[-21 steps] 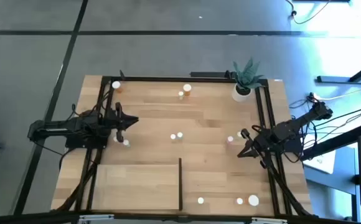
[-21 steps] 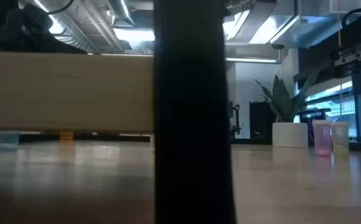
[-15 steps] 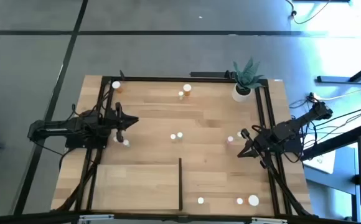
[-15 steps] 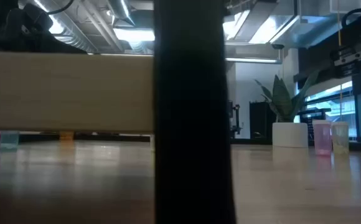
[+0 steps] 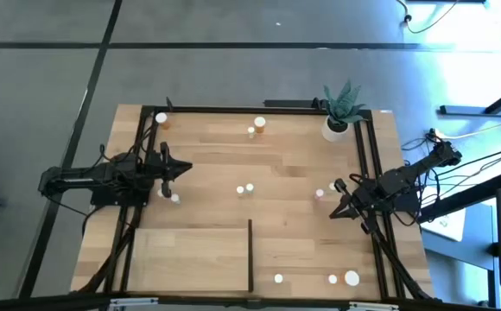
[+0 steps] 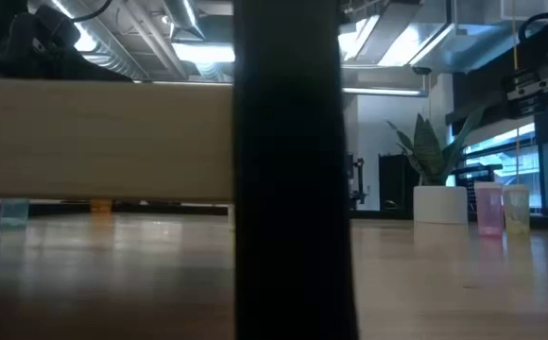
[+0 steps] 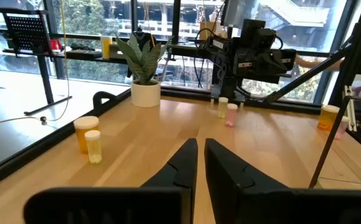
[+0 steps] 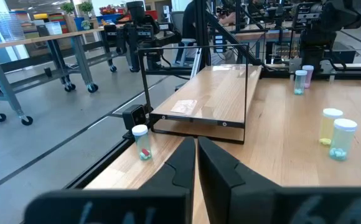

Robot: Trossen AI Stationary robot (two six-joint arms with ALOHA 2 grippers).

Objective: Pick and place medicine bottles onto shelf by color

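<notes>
Small white-capped medicine bottles stand scattered on the wooden table: two mid-table (image 5: 245,187), two at the far edge (image 5: 256,127), a larger orange one in the far left corner (image 5: 161,118), three at the near right (image 5: 332,278). The shelf (image 5: 190,259), a pale wood panel with a black upright strip (image 5: 250,255), lies at the near left. My left gripper (image 5: 188,168) hovers shut at the table's left side, beside two bottles (image 5: 169,196). My right gripper (image 5: 333,213) hovers shut at the right side, near two bottles (image 5: 326,190). Both sets of fingers (image 7: 199,155) (image 8: 196,155) hold nothing.
A white pot with a spiky green plant (image 5: 339,117) stands in the far right corner. Black rails (image 5: 138,173) frame the tabletop. In the low view the shelf's black strip (image 6: 288,170) blocks the middle. Two small bottles stand on the wood between the two arms.
</notes>
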